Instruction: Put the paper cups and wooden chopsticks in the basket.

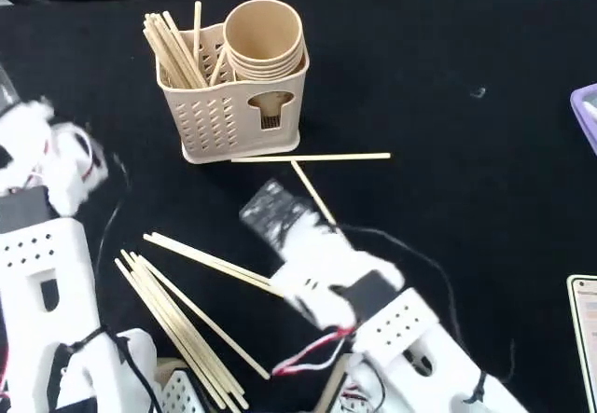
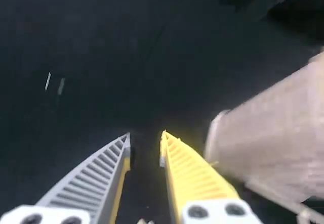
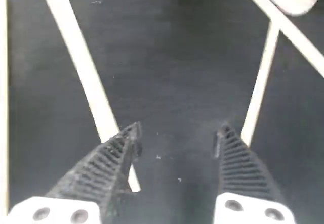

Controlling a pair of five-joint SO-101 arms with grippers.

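right jaws wide above chopsticks, left jaws slightly apart by basket

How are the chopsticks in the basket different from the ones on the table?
The basket chopsticks stand nearly upright, bunched together in the basket beside the paper cups. The table chopsticks lie flat on the table, scattered in several directions. Both are thin, pale wooden sticks.
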